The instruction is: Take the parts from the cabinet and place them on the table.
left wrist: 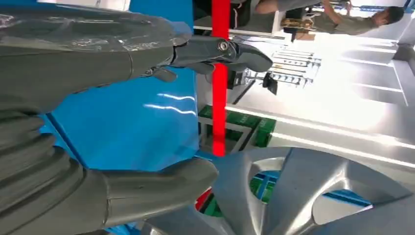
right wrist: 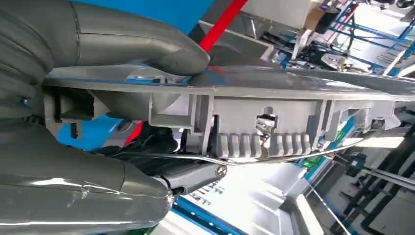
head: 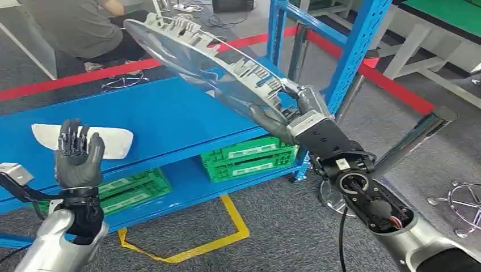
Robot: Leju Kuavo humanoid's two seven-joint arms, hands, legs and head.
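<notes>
Above the blue table (head: 170, 113), the right hand (head: 295, 110) is gripping a silver wheel cover (head: 198, 54) by its rim and holding it tilted in the air, its smooth front side facing the head camera. On the table below it, a white part (head: 113, 139) is lying flat, just behind the left hand (head: 76, 156), which is standing upright with palm open, its fingers apart and holding nothing. Green crates (head: 249, 156) are sitting on the shelf beneath the tabletop, and a person (head: 74, 25) is sitting beyond the table.

From the right wrist, the grip is showing closely: the thumb (right wrist: 147, 41) is pressing on the cover's smooth face while the darker fingers are curling under the clips of its back (right wrist: 264, 129). From the left wrist, the cover's spoked front (left wrist: 313, 191) is showing, with the left thumb (left wrist: 156, 188) near it but apart, and the fingers (left wrist: 225, 51) stretching out over the blue surface.
</notes>
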